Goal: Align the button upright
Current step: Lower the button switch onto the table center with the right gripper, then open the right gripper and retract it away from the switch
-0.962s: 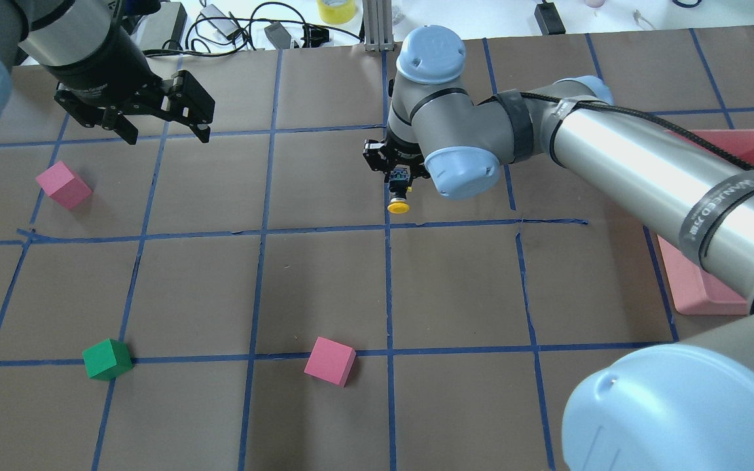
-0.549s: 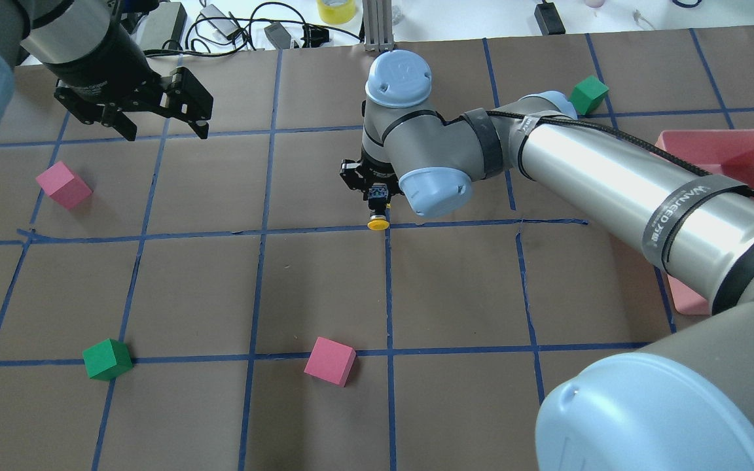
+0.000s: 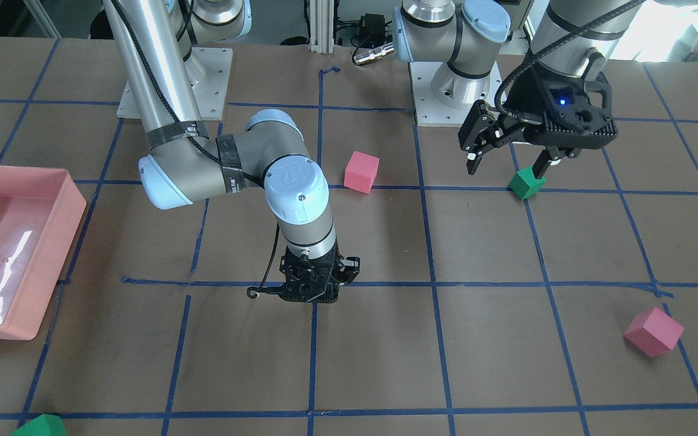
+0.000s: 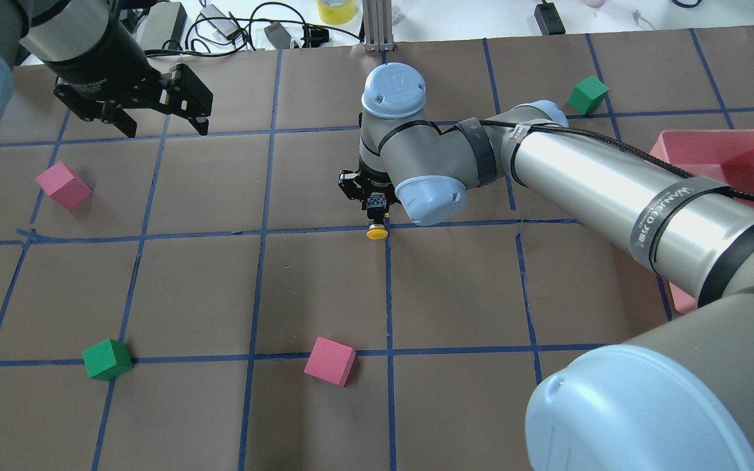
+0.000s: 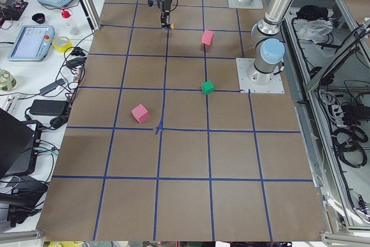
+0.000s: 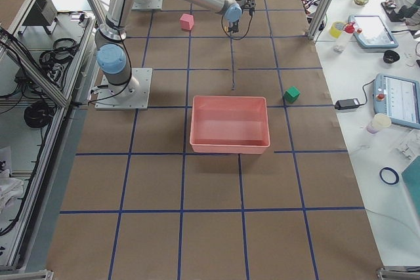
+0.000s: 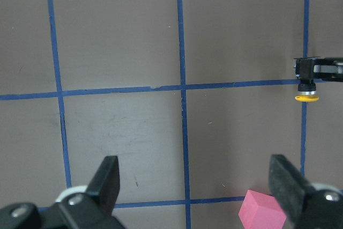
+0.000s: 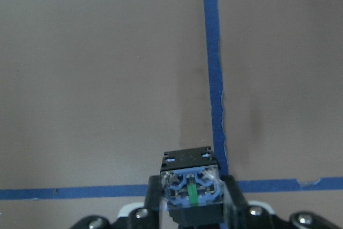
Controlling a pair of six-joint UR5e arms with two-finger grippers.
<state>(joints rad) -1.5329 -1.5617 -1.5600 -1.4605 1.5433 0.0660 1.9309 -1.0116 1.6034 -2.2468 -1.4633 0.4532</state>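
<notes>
Yellow cap (image 4: 377, 232) first, since everything turns on it. The button (image 8: 191, 183) is pinched in the right tool (image 4: 375, 208), with the two fingers pressed onto its black body from either side. Its long axis lies across the tool, roughly level. That puts the terminal end, bluish with a green strip, facing back at the wrist camera, and the cap at the far tip, pointing out sideways. So it's close to horizontal, on its side. My guess is the next move is either lowering it as it is and letting go without tipping it, or turning it if cap-up is what's wanted.

What I can't make out is whether the cap touches the worktop or hangs just above it. The wrist camera only gets the terminal end, because the cap is hidden behind the body. From across the worktop, the tool's housing covers the button completely. A blue tape line (image 8: 213, 79) runs on past the tool's tip.

Much further off, the left tool (image 7: 195, 172) hangs with its fingers spread wide and nothing in them. It's well apart from the button, so the right arm is the nearer one.
</notes>
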